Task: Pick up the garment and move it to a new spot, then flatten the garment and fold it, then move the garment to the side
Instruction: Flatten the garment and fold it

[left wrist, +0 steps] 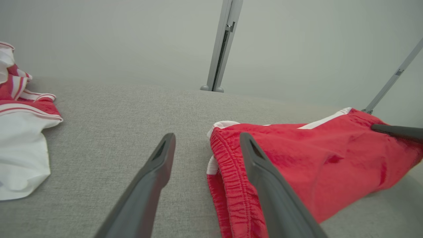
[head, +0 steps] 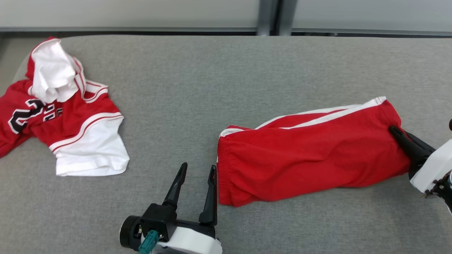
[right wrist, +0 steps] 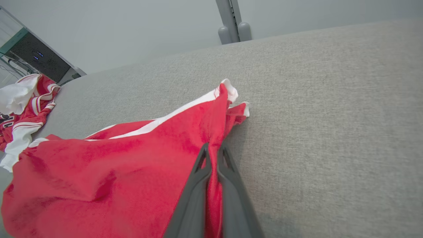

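Head view puts the red shorts (head: pixel 310 155) at about 4 o'clock from the middle of the grey padded table (head: pixel 212 77). They lie lengthwise, with the elastic waistband (head: pixel 223 165) toward 9 o'clock and the white-trimmed hem (head: pixel 383 102) toward 3 o'clock. The right gripper (head: pixel 394 130) comes in from 4 o'clock, and its 2 dark fingers are pressed together on the hem end of the cloth. The right wrist view confirms the pinch: red fabric is bunched between the closed fingers and rises in a ridge toward the hem corner at 12 o'clock. The left gripper (head: pixel 198 167) sits at 6 o'clock with its fingers spread wide and nothing between them. Its right finger is just beside the waistband edge, and from these angles I cannot tell whether it touches the cloth. In the left wrist view the waistband lies at 1 o'clock of that gripper, partly behind the right finger. A crumpled red and white jersey (head: pixel 70 120) lies well apart at 9 o'clock and plays no part here. By my reading the task is at an early to middle stage. The shorts rest on the table with 1 end gripped, but the body is rumpled and puffed, not smoothed, and I cannot say whether they sit in the new spot. The waistband end has yet to be grasped, and flattening, folding and the final move to the side all appear to remain.
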Available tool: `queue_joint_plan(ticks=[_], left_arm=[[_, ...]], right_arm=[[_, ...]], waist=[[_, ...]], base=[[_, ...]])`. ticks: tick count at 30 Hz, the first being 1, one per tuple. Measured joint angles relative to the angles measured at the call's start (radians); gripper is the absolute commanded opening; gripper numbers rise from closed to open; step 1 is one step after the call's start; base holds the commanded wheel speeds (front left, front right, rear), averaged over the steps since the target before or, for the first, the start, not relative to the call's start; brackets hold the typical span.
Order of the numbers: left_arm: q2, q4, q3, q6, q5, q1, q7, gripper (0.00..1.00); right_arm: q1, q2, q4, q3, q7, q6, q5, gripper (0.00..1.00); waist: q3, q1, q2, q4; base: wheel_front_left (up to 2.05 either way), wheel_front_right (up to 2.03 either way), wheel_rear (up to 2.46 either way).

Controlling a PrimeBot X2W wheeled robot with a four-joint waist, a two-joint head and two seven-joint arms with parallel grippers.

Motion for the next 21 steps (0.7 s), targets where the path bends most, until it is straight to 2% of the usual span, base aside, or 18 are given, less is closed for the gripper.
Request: queue_joint_plan(ticks=[6, 10, 16, 21], left_arm=[[0.001, -0.002, 0.052, -0.034, 0.02, 0.07, 0.0, 1.0], [0.0, -0.01, 0.073, -0.047, 0.036, 0.122, 0.0, 1.0], [-0.005, -0.012, 0.083, -0.071, 0.055, 0.154, 0.0, 1.0], [-0.009, -0.016, 0.093, -0.077, 0.055, 0.176, 0.0, 1.0]], right_arm=[[0.098, 0.008, -0.009, -0.022, -0.026, 0.0, 0.085, 0.0], [0.149, 0.003, 0.049, -0.042, -0.036, 0.0, 0.13, 0.0], [0.181, -0.058, 0.135, -0.071, -0.051, 0.0, 0.142, 0.0], [0.156, -0.118, 0.072, -0.084, -0.061, 0.0, 0.071, 0.0]], waist=[[-0.067, 0.0, 0.0, -0.097], [-0.097, 0.0, 0.0, -0.141], [-0.112, 0.0, 0.0, -0.143], [-0.125, 0.0, 0.0, -0.129]], base=[[0.0, 0.0, 0.0], [0.0, 0.0, 0.0], [0.0, 0.0, 0.0], [0.0, 0.0, 0.0]])
